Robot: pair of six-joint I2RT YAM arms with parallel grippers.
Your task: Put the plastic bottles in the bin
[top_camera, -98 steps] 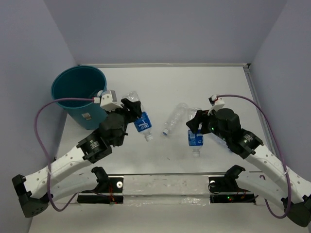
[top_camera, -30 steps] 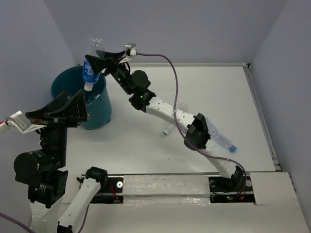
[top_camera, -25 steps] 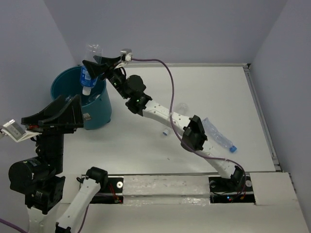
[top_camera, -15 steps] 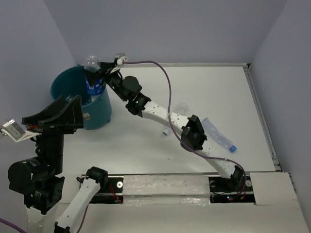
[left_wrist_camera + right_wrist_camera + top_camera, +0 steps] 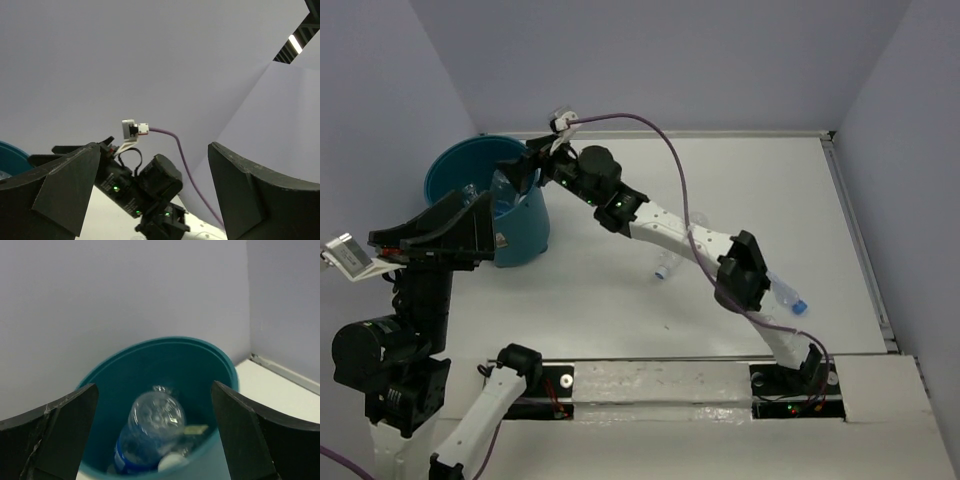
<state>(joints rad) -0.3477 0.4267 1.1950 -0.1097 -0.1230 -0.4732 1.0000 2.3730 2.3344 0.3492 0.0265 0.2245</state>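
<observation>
The teal bin (image 5: pixel 445 165) stands at the back left of the table. My right gripper (image 5: pixel 520 165) hangs open at its rim, nothing between its fingers. In the right wrist view the right gripper (image 5: pixel 154 385) looks down into the bin (image 5: pixel 220 365), where a clear bottle with a blue label (image 5: pixel 150 432) lies loose among other bottles. My left gripper (image 5: pixel 450 225) is raised high near the bin, open and empty; the left wrist view shows the left gripper (image 5: pixel 154 147) facing the right arm. Two clear bottles remain on the table: one (image 5: pixel 667 265) mid-table, one with a blue cap (image 5: pixel 785 295) at the right.
The right arm (image 5: pixel 660 220) stretches diagonally across the table from its base to the bin, partly covering both loose bottles. A purple cable (image 5: pixel 650 140) loops above it. Walls close in the table at the back and on both sides.
My right gripper opened over the bin and the blue-labelled bottle dropped out of it into the bin. The gripper has sunk a little toward the rim. The left arm has barely moved.
</observation>
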